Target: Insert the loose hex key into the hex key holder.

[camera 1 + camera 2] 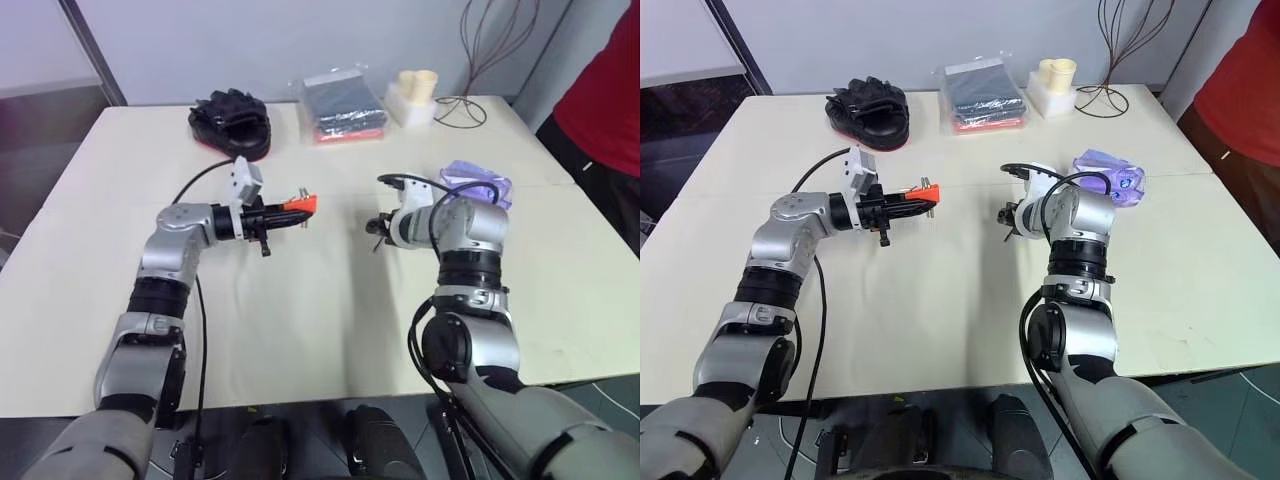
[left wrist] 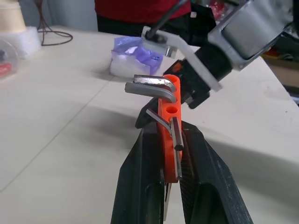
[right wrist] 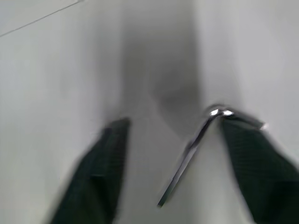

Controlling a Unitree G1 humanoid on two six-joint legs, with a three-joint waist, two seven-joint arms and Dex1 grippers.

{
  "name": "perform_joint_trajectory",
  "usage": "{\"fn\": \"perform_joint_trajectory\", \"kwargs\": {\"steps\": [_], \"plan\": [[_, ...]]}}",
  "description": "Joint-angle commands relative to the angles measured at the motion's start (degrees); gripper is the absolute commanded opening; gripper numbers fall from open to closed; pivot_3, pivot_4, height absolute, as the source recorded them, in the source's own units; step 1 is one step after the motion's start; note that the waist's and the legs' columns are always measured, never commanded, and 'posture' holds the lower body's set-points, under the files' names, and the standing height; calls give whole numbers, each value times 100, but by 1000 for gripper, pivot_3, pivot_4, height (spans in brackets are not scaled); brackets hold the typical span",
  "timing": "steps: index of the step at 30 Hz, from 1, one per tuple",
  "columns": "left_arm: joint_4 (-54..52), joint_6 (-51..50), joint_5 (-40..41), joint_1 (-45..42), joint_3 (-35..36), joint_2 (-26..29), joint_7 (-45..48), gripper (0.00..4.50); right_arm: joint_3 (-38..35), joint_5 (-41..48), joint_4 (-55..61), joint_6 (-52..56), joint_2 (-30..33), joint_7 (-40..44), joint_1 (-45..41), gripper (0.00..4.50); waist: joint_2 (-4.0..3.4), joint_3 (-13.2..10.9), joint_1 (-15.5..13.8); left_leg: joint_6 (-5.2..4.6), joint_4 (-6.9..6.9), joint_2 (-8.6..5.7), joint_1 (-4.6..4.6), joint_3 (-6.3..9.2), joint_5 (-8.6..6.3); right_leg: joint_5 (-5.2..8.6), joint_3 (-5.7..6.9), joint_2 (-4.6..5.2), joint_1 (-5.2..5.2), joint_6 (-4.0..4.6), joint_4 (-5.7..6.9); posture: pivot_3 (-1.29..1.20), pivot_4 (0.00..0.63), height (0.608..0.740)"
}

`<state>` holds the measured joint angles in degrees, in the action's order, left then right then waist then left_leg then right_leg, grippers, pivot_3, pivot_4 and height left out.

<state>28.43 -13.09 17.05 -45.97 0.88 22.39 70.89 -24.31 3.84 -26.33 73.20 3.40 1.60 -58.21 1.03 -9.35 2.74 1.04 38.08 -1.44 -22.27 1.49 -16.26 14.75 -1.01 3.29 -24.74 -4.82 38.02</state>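
**Holder clamped left, loose key between right fingers**

While the left gripper (image 1: 285,212) grips the hex key holder (image 1: 299,204) tight, held above the table (image 1: 330,320) a little toward nine o'clock of its middle, the orange-red block points toward three o'clock. Short silver keys stick out of it (two bent ones at its far end, seen from the left wrist). The right gripper (image 3: 180,163) is near the middle of the table, angled down, its fingers (image 3: 100,172) standing apart, neither wide nor closed. The loose hex key (image 3: 187,156) lies on the table between them, its bend touching one finger. A purple packet (image 1: 478,182) lies at two o'clock.
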Motion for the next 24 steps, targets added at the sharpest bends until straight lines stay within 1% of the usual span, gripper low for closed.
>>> {"fn": "perform_joint_trajectory", "kwargs": {"steps": [1, 4, 6, 8, 10, 17, 18, 20, 24], "plan": [[-284, -2, 199, -1, 141, 62, -84, 0, 582, -34, -480, -284, 24, 142, 400, 982, 5, 4, 2, 0, 0, 1, 4, 0, 0, 0, 0, -1, 4, 0, -1, 0, 150, 740], [-373, -39, 238, 46, 158, 96, -151, 0, 1133, -96, -474, -446, 113, 316, 700, 982, 21, 16, 9, -1, 0, 5, 27, 0, -1, 0, 0, -5, 27, 0, -6, 0, 150, 740], [-435, -59, 265, 84, 150, 115, -187, 0, 1289, -73, -470, -497, 153, 358, 831, 982, 36, 27, 0, -2, -2, 6, 50, 1, -1, 1, 0, -6, 50, 1, -7, 0, 150, 740], [-486, -73, 281, 117, 150, 128, -223, 0, 1381, -61, -532, -598, 193, 378, 921, 982, 35, 31, -6, -5, -12, 8, 90, 2, -4, 1, 1, -7, 96, 1, -21, 0, 150, 740], [-512, -84, 304, 134, 143, 147, -256, 0, 1493, -79, -648, -722, 252, 408, 946, 982, 37, 45, -10, -10, -16, 16, 104, 9, -7, 2, 7, -15, 126, 1, -55, 0, 150, 740], [-495, -64, 325, 131, 99, 161, -324, 0, 1506, -5, -1107, -959, 230, 362, 594, 982, 59, 81, -6, -10, -16, 17, 106, 11, -8, 0, 8, -11, 134, 3, -68, 0, 150, 740], [-494, -54, 321, 134, 93, 153, -332, 0, 1490, 4, -1202, -986, 215, 344, 546, 1214, 59, 81, -3, -10, -16, 17, 106, 11, -8, 0, 8, -10, 134, 3, -69, 0, 150, 740], [-490, -35, 319, 136, 88, 143, -344, 0, 1452, 28, -1384, -1012, 184, 308, 459, 1849, 59, 82, -1, -11, -17, 18, 107, 11, -8, -1, 8, -10, 133, 4, -70, 0, 150, 740], [-466, 5, 324, 130, 107, 130, -390, 0, 1428, 85, -1651, -1038, 112, 278, 309, 3852, 62, 85, -10, -11, -17, 18, 106, 11, -9, -2, 9, -7, 133, 5, -71, 0, 150, 740]]}}
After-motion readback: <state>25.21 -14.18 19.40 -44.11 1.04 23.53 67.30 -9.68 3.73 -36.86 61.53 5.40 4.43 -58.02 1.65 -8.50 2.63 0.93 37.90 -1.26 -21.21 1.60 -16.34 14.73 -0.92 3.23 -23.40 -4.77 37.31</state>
